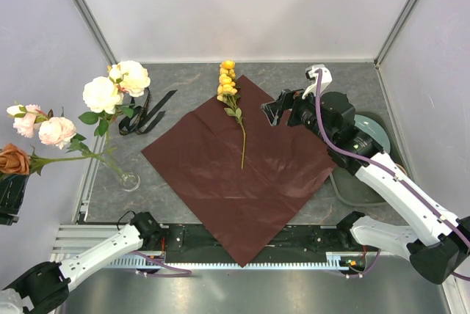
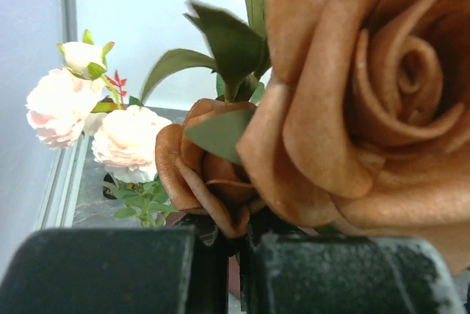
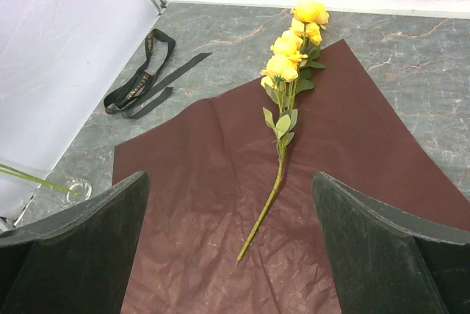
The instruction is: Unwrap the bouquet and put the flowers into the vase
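With the right gripper (image 3: 228, 182) spread wide and the left gripper (image 2: 236, 244) pressed together beside the rust-orange rose (image 2: 367, 94), the light, springy yellow flower (image 3: 283, 119) looked best pinched on its bare lower stem.

The brown paper (image 1: 242, 182) lies flat. Only the yellow flower (image 1: 233, 105) lies on it, with open room on both sides of its stem. The black ribbon (image 1: 145, 114) lies left of the paper. The vase (image 1: 128, 178) stands near the paper's left corner, and its flowers (image 1: 110, 94) lean out over the left side. The right arm (image 1: 389, 178) hangs over the plate (image 1: 378, 129).
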Controlling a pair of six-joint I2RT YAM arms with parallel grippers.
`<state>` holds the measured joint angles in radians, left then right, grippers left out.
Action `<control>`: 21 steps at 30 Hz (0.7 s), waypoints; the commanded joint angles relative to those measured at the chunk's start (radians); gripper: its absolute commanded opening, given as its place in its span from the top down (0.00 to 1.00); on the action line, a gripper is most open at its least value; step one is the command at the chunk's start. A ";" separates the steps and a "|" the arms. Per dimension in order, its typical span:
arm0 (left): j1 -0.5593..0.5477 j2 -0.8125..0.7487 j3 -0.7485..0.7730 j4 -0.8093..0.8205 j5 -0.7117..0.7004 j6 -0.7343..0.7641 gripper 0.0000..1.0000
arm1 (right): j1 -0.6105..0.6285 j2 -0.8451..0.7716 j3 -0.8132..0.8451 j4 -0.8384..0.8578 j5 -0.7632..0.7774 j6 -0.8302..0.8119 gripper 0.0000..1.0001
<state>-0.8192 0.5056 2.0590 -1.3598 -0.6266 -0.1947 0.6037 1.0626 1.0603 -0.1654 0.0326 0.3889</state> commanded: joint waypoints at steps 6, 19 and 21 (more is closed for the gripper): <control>0.002 0.011 -0.076 -0.180 0.062 0.034 0.98 | -0.007 -0.004 0.004 0.052 -0.017 0.016 0.02; 0.046 -0.001 -0.092 -0.180 -0.122 0.021 0.98 | -0.013 -0.003 0.004 0.052 -0.030 0.018 0.02; 0.063 0.005 -0.115 -0.177 -0.134 0.040 0.98 | -0.013 0.000 0.003 0.055 -0.031 0.019 0.02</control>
<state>-0.7883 0.4973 1.9694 -1.3590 -0.7132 -0.1936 0.5961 1.0634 1.0603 -0.1650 0.0174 0.3969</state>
